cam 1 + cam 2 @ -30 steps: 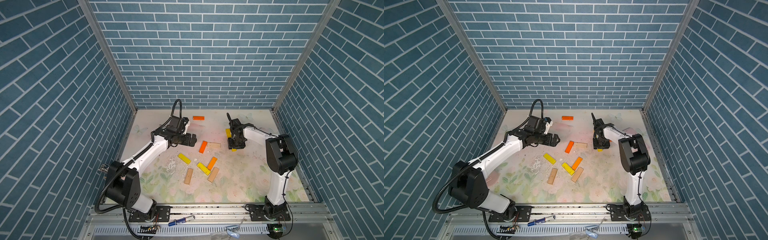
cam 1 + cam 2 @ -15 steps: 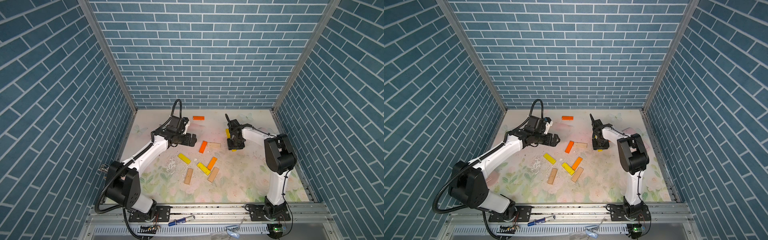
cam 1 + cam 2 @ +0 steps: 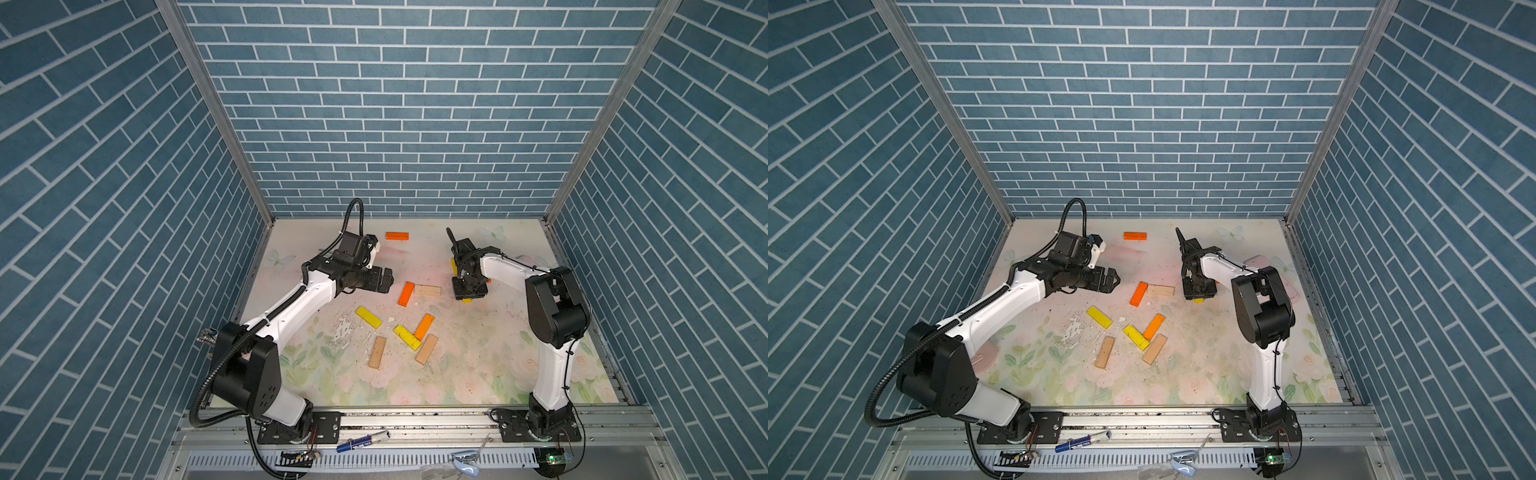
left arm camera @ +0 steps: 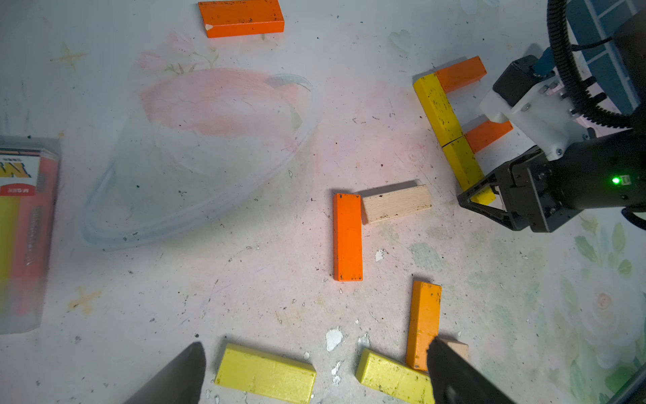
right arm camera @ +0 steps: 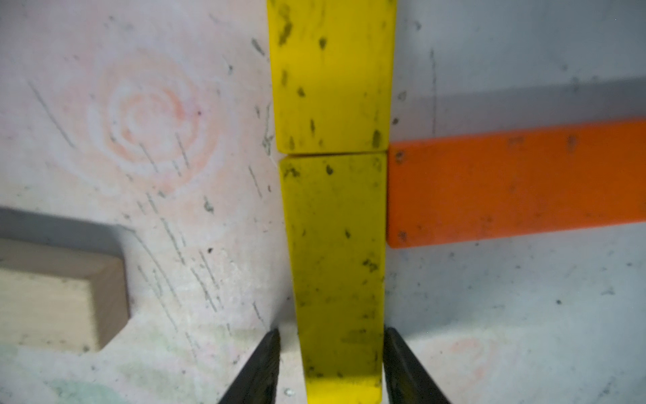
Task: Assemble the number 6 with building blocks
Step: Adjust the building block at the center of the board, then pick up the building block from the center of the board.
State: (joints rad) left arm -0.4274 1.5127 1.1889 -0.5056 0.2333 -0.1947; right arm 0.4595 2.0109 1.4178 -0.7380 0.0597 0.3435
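Right fingers: the right gripper (image 5: pixel 331 330) straddles the near end of a flat yellow wooden plank (image 5: pixel 335 245) at lower centre of the right wrist view. One black finger (image 5: pixel 400 363) sits against the plank's edge and the other shows a thin gap, so the jaws are slightly apart and not clamped.
Straddled plank: it lies flat on the floral table mat (image 3: pixel 478 374), end to end with a second yellow plank (image 5: pixel 332 70). A flat orange wooden plank (image 5: pixel 507 185) butts against its side at the right of that frame.
Figure: at upper right of the left wrist view the two yellow planks form one line. A further orange plank (image 4: pixel 461 73) branches off its far end.
Left fingers: the left gripper (image 4: pixel 314 342) is spread wide and holds nothing, hovering over loose planks at the bottom of the frame.
Loose planks: at mid-frame in both top views an orange loose plank (image 3: pixel 406 294) touches a plain tan plank (image 3: pixel 427 290) at one corner. More yellow, orange and tan ones lie scattered below them.
Writing: a clear pack (image 4: pixel 24 238) at the left edge of the left wrist view has white letters on a red band, too blurred to read.
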